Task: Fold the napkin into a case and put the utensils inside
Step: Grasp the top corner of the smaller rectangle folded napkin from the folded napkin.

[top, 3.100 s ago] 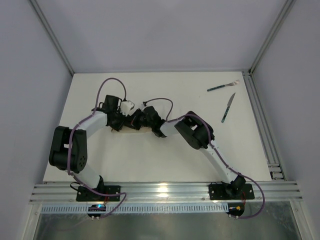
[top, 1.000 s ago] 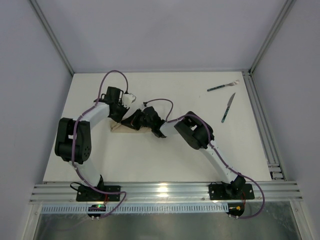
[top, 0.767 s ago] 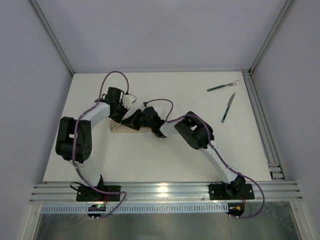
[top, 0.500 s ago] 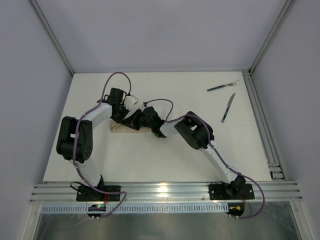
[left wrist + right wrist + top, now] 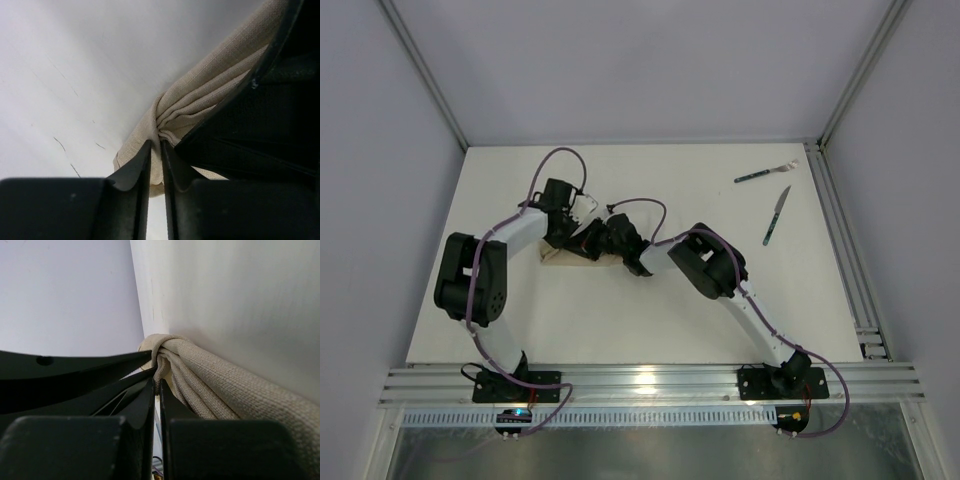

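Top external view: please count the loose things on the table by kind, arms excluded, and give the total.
napkin: 1
fork: 1
knife: 1
Total: 3

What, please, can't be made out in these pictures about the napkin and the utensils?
Top view: napkin mostly hidden under the left arm and right arm; fold shape unreadable.
Wrist views: rest of napkin runs out of frame.
Top view: fork and knife too small for detail.
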Robot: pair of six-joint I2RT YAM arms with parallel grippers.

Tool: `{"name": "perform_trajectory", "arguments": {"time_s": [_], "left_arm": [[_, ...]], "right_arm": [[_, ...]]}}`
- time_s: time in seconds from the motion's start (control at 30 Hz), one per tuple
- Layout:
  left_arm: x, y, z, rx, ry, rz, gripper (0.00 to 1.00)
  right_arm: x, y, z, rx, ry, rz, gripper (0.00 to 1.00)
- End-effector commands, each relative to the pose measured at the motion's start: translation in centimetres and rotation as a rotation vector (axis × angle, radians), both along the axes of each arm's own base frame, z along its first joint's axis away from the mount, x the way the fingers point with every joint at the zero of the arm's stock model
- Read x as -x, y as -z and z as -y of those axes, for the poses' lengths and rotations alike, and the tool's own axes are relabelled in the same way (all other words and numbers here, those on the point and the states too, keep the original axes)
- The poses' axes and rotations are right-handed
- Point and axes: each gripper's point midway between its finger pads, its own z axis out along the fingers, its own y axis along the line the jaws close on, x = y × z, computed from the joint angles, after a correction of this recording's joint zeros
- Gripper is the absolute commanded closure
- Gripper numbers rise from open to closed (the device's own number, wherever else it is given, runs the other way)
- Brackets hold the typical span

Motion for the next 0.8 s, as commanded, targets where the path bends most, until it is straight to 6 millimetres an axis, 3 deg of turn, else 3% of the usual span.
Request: {"name": "perform_trajectory", "arguments": {"time_s": [0.0,0.1,0.4,0.77], "left_arm": [[0.1,-0.7,0.0,-0.026,0.018,0.023,0.87],[0.1,-0.7,0.1,-0.016,0.014,0.03,0.99],[0.9,-3.9,1.6,0.103,0.011,0.1,1.0],[1.5,-3.4,2.0,0.129,0.011,0.072,1.0]], "right_arm": [[0.8,2.2,-0.2,0.031,-0.001,-0.02,0.96],[0.8,2.2,-0.2,0.03,-0.001,-0.022,0.96],[0.3,0.7,-1.1,0.012,-0.015,0.011,0.96],[1.1,-3.9,-3.2,-0.11,-0.07,0.053,0.96]]}}
